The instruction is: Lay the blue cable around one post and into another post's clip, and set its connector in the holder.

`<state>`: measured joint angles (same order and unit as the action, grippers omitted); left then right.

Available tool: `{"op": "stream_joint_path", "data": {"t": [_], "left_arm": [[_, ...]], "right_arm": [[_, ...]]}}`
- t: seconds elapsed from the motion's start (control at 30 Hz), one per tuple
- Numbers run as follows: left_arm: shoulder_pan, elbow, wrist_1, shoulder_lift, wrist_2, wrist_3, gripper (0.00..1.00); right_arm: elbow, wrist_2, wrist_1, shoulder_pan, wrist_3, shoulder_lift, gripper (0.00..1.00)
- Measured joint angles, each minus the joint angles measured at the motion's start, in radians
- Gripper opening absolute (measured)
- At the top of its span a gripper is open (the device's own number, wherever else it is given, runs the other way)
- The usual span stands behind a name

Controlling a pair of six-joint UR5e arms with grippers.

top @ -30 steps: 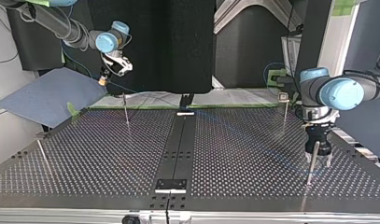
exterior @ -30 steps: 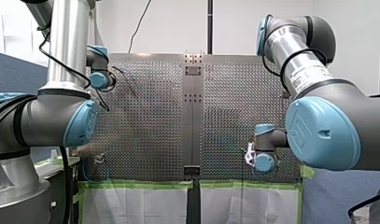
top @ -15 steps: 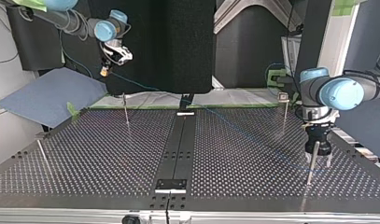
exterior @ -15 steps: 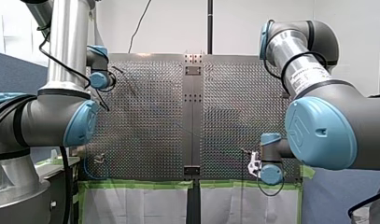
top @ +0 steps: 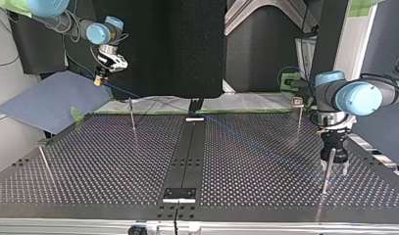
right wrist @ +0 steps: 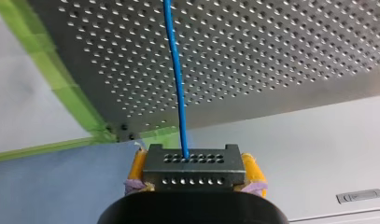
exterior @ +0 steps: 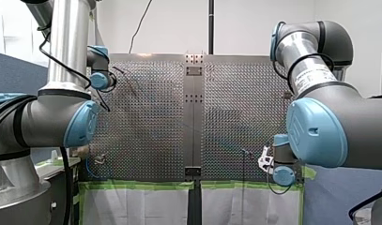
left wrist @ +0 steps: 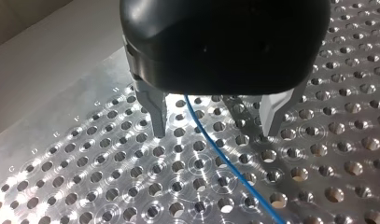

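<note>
Pinching the dark connector (right wrist: 192, 173) between its yellow pads (right wrist: 138, 168), our right claw (right wrist: 194, 158) hangs just beyond the far edge of the counter (top: 113, 166), in the upper left of the top view, near a grey-blue sheet (top: 50, 100). The blue cable (right wrist: 176, 74) leaves the connector's face and runs straight out over the perforated plate, past a strip of green tape (right wrist: 61, 88) along the edge. Our left claw (left wrist: 215, 133) stands low over the counter at the right of the top view. Its metal fingers (left wrist: 155, 109) are spread apart and grip nothing, and the cable passes between them without touching either. A thin post (top: 326, 172) rises just beside that claw. A second post (top: 299, 120), with a clip (top: 297, 101) on top, stands farther back, toward the upper right.
</note>
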<state>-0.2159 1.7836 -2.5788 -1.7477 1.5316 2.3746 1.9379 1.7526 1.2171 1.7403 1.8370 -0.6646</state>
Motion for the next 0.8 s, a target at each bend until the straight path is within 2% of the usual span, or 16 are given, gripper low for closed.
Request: {"op": "stream_joint_path", "data": {"t": [0.17,0.5,0.6,0.8], "left_arm": [[0.000,0.000,0.000,0.000,0.000,0.000,1.00],[0.003,0.000,0.000,0.000,0.000,-0.001,1.00],[0.003,0.000,0.000,0.000,0.000,-0.002,1.00],[0.003,0.000,0.000,0.000,0.000,-0.002,1.00]], "right_arm": [[-0.008,-0.041,0.035,-0.041,0.001,0.008,0.17],[-0.074,-0.124,0.009,-0.119,-0.008,0.084,0.17],[-0.080,-0.152,0.011,-0.128,-0.007,0.112,0.17],[-0.082,-0.200,0.016,-0.131,-0.009,0.145,0.17]]}}
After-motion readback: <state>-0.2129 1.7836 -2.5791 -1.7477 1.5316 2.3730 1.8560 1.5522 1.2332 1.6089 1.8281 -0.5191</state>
